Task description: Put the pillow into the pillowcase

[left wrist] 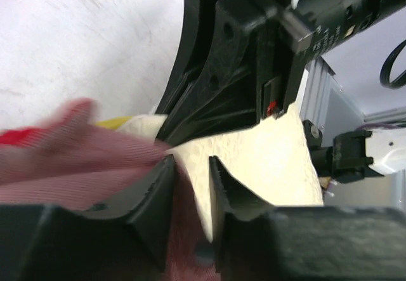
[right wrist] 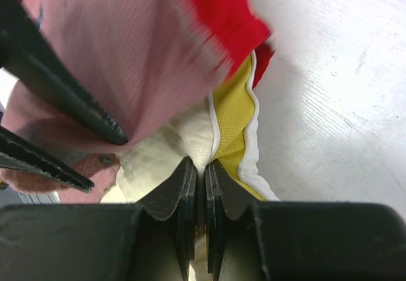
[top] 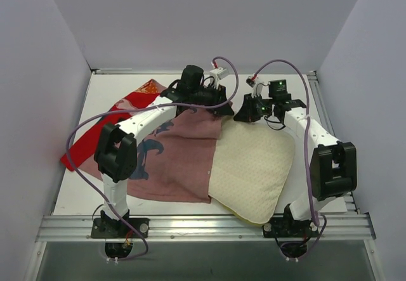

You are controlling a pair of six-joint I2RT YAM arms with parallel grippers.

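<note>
The cream pillow (top: pixel 254 167) lies at the table's right centre, its far-left corner at the mouth of the pillowcase (top: pixel 184 154). The case lies dull-pink side up, with its red side (top: pixel 95 135) showing at the far left. My left gripper (top: pixel 219 100) is at that mouth. In the left wrist view its jaws (left wrist: pixel 190 160) stand apart, with blurred pink pillowcase (left wrist: pixel 76 160) and a wedge of pillow (left wrist: pixel 266 160) in the gap. My right gripper (top: pixel 244 113) is shut (right wrist: pixel 204 163) on the pillow corner (right wrist: pixel 158 154) beside the yellow band (right wrist: pixel 235 116). Pink pillowcase fabric (right wrist: pixel 127 52) hangs over it.
Both arms arch over the fabric and meet at the back centre, and the right gripper's black body (left wrist: pixel 235 71) sits close in front of my left jaws. An aluminium rail (top: pixel 203 227) runs along the near edge. Grey walls enclose the white table (top: pixel 114 87).
</note>
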